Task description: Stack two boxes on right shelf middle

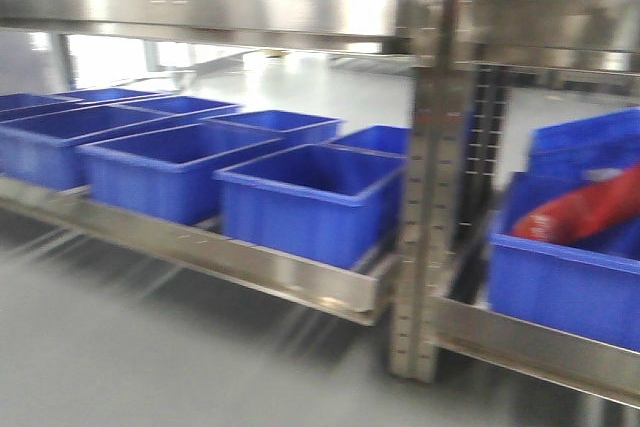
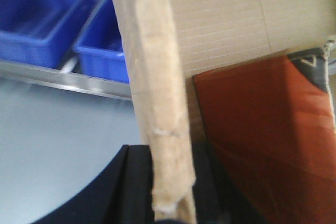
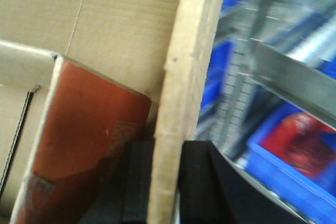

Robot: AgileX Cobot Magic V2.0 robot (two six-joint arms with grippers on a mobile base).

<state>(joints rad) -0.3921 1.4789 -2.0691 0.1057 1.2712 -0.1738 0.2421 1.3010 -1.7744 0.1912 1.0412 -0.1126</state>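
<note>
Shiny stainless-steel rack shelf (image 1: 250, 269) with blue plastic bins (image 1: 300, 205) sits just beyond, while left gripper (image 2: 169, 205) and right gripper (image 3: 164, 184) each clamp a wall of the plain brown corrugated cardboard box (image 3: 115, 19) between them.

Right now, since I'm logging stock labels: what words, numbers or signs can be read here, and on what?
None is legible in any view.
Red carton in the cardboard box: faint pale print, too blurred to read.
Carton's grey corner: a pale angular mark, unclear.
Red pack in the blue bin: blurred, no readable text.
</note>
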